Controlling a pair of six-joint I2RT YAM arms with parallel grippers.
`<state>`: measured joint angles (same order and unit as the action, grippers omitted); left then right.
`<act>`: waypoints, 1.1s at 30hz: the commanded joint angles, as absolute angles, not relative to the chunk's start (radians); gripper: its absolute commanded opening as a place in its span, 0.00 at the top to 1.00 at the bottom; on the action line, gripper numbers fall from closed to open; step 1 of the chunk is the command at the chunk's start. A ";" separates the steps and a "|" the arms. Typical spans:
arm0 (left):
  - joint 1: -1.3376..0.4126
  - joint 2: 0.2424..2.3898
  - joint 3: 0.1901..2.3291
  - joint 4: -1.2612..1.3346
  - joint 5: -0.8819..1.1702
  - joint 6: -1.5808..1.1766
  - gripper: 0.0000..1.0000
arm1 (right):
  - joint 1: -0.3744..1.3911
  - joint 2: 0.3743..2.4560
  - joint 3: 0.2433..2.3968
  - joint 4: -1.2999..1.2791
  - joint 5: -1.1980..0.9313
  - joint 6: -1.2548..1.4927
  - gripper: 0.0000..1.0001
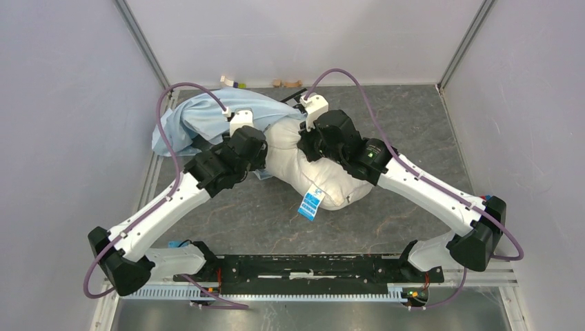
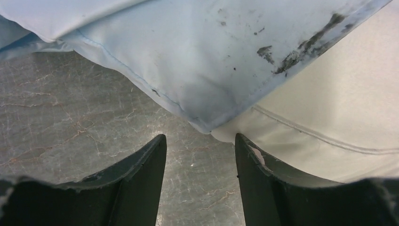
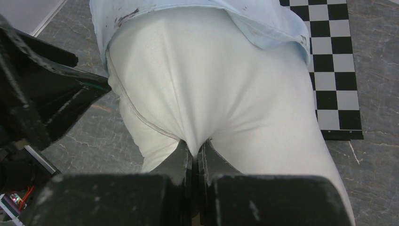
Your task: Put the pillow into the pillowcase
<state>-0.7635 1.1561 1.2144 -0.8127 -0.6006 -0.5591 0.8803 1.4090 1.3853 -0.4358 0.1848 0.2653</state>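
Pillow (image 1: 314, 176) mid-table (image 1: 414, 131), far end inside the pillowcase (image 1: 200, 121) mouth, near end bare; right gripper (image 3: 195, 148) pinched on a pillow fold, probably to push it in; left gripper (image 2: 200, 141) spread, empty, just short of the hem.

We can read no text, number or brand anywhere. The only label we find is a small blue-and-white tag (image 1: 311, 203) at the near edge of the plump cream-white fabric pillow (image 1: 296, 165), and its print is too small for us to make out.
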 commanded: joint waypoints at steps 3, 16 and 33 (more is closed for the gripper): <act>-0.734 1.237 1.199 -0.728 -0.620 -0.570 0.37 | 0.874 1.355 1.418 -0.291 0.204 0.272 1.00; -0.610 1.248 1.209 -0.725 -0.797 -0.481 0.47 | 0.869 1.347 1.416 -0.304 0.217 0.264 1.00; -1.060 1.284 1.752 -0.770 -0.585 -0.389 0.97 | 0.869 1.485 1.571 -0.291 0.105 0.286 1.00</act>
